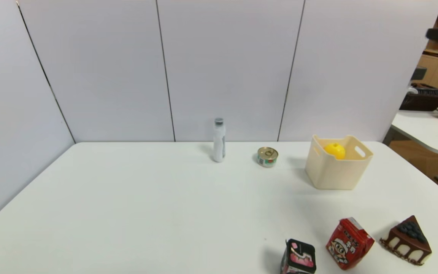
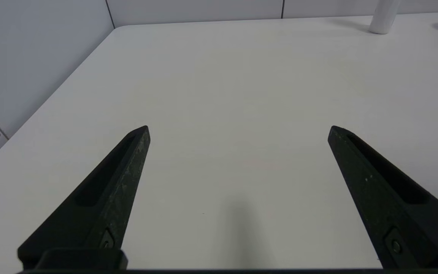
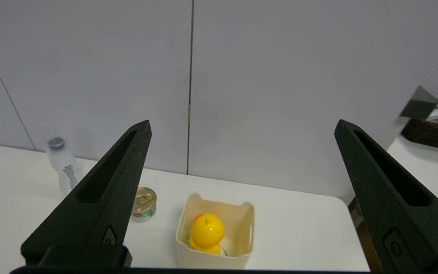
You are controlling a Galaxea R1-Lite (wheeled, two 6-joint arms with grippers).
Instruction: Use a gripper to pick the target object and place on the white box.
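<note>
On the big white table point(image 1: 146, 205), stretching from the near edge to the grey wall panels point(image 1: 226, 64) at the far side: everything sitting toward the right half. Far right, cream-white box point(image 1: 337, 167), upright, handle slots up top, yellow duck point(image 1: 335, 150) already down inside it. Right wrist view: same duck point(image 3: 207, 233) resting on the box floor, orange beak showing, box wall point(image 3: 211, 260) all around it. Left of the box, small tin can point(image 1: 267, 156), standing apart from it. Further left, close to the wall, slim white bottle point(image 1: 219, 140) with a grey cap, upright. Near right corner, row of three: chocolate cake slice point(image 1: 407, 240) farthest right, red cartoon carton point(image 1: 349, 243) beside it, tilted, then black-and-pink carton point(image 1: 299, 258) at the near edge. Separate side table point(image 1: 424, 129) off to the far right with a dark basket on it.

Right gripper point(image 3: 242, 129) up above the box, well clear of the duck, jaws spread wide, nothing between them. Left gripper point(image 2: 238, 129) over bare tabletop on the left side, jaws also wide, holding nothing. Only the right gripper's tip visible from the head view.
</note>
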